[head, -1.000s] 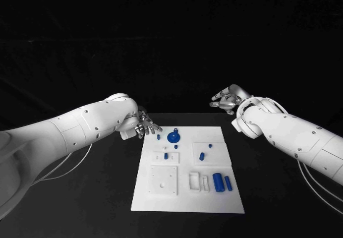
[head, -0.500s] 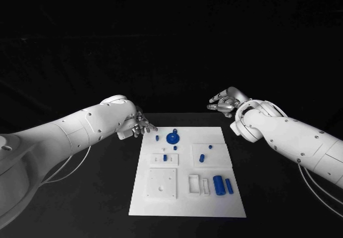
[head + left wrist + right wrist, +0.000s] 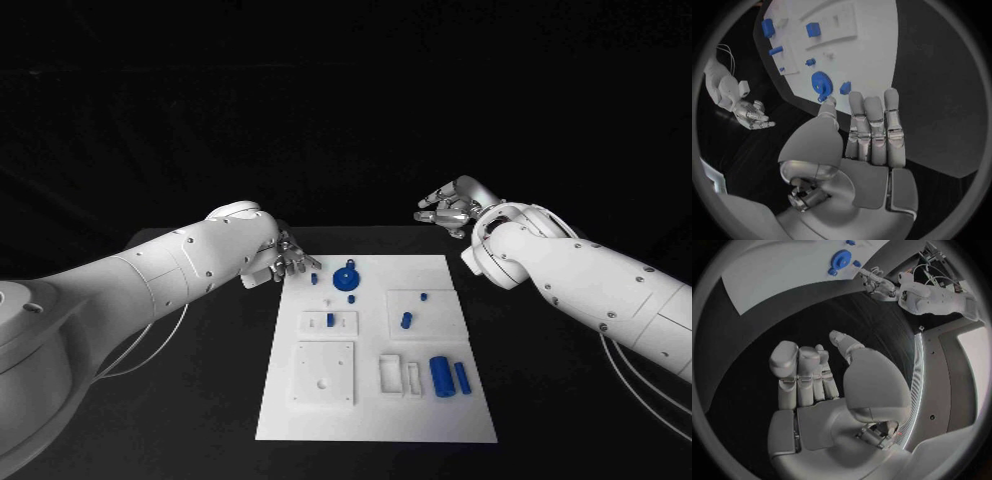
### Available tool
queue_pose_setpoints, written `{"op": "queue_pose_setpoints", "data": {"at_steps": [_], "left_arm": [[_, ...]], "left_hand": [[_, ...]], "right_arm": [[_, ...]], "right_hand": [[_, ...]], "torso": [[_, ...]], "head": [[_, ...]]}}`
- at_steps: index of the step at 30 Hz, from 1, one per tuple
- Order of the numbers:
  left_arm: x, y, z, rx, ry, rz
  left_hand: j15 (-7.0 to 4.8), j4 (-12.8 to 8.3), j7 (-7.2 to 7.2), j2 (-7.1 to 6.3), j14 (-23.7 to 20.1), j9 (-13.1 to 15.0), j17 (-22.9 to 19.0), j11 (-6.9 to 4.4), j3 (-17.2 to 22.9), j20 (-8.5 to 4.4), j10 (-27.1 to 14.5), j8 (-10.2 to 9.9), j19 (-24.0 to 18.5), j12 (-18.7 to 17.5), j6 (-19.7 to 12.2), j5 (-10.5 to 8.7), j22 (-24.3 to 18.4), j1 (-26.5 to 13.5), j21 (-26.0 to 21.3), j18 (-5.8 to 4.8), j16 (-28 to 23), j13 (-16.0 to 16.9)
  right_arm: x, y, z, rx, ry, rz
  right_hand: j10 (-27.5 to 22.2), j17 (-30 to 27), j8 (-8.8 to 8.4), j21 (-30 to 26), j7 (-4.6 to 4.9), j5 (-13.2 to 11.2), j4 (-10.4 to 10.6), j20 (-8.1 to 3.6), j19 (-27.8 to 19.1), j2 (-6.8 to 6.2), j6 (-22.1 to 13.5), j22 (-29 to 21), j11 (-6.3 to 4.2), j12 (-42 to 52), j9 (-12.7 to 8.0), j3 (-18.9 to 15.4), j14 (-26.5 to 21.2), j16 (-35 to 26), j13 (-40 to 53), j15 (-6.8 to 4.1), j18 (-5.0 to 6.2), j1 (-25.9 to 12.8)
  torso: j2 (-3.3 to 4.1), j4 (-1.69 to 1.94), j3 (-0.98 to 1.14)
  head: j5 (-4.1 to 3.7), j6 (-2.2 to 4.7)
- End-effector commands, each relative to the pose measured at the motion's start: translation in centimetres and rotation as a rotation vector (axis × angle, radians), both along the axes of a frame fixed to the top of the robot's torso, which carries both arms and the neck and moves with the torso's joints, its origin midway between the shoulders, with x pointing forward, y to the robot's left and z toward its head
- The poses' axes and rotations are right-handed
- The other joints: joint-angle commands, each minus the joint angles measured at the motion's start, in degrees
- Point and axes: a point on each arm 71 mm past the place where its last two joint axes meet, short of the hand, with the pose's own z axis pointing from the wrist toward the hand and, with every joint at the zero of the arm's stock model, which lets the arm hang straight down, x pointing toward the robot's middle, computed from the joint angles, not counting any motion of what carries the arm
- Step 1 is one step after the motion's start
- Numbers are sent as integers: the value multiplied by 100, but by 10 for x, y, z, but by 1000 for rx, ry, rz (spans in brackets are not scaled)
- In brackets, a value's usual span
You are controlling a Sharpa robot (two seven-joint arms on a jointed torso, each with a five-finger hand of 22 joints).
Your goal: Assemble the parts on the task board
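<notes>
The white task board (image 3: 433, 410) lies in the middle of the black table. A round blue part (image 3: 346, 278) sits near its far edge, with a small blue peg (image 3: 315, 279) beside it. Two blue cylinders (image 3: 440, 375) lie side by side near the board's right edge. My left hand (image 3: 281, 260) hovers at the board's far left corner, fingers extended and holding nothing; the left wrist view shows this hand (image 3: 870, 135) just short of the round part (image 3: 822, 84). My right hand (image 3: 450, 208) is raised beyond the far right corner, fingers apart and empty (image 3: 811, 375).
Raised white blocks (image 3: 325, 375) stand on the board, and short blue pegs (image 3: 405, 320) sit in some of them. Black table surrounds the board on all sides. In the right wrist view the left hand (image 3: 879, 286) appears beside the board (image 3: 773, 270).
The whole head picture has shifted slightly. My left arm has sunk a little lower beside the board; both hands hold nothing throughout and no part has moved.
</notes>
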Motion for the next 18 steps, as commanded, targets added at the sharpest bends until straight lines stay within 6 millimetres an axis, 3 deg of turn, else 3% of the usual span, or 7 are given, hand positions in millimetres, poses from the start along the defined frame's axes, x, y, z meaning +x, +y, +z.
{"op": "queue_pose_setpoints", "data": {"at_steps": [1, 5, 14, 18], "left_arm": [[1, -4, 1, -24, -17, -12], [0, -6, 0, -23, -4, -17], [0, -8, -7, -12, 25, -21], [-1, -10, -12, -13, 32, -20]], "left_hand": [[-13, 43, 31, -30, -16, -10, 0, -6, 9, 15, -38, -38, -39, 27, -12, -42, 110, -26, 29, -88, 26, -9], [-12, 93, 32, -60, -20, -21, -1, -5, 49, 14, -43, -55, -45, 30, -5, -48, 110, -6, 41, -88, 32, -15], [-5, 34, 36, 25, -44, -33, 2, 0, 17, 22, -64, -76, -64, 39, -11, -40, 110, 22, 40, -88, 44, -13], [3, -17, 45, 62, -58, -71, -6, 15, -28, 28, -71, -116, -75, 40, -7, -44, 110, 24, 43, -88, 44, -20]], "right_arm": [[0, 0, 2, -5, -10, -7], [0, 0, 2, -5, -11, -7], [0, 3, 2, -6, -12, -3], [1, 4, 2, -5, -13, -1]], "right_hand": [[-16, -9, -23, -20, 11, 39, -7, -5, 233, -5, -42, 629, 7, -21, -3, -30, 3, -22, -5, 5, 55, -28], [-16, -9, -23, -20, 11, 39, -7, -5, 233, -5, -42, 629, 7, -21, -3, -30, 3, -22, -5, 5, 55, -28], [-9, -10, -23, -26, 12, 46, 21, -6, 236, 7, -46, 628, 7, -16, -3, -64, 3, -17, -8, 4, 56, -9], [-12, -7, -23, -30, 12, 41, 30, -6, 236, 3, -46, 628, 8, -20, -3, -74, 4, -14, -13, 4, 56, -16]], "torso": [[25, -5, -8], [27, 1, -8], [36, -12, -11], [46, -9, -12]], "head": [[-8, 13], [-20, 15], [-23, 7], [-65, -13]]}}
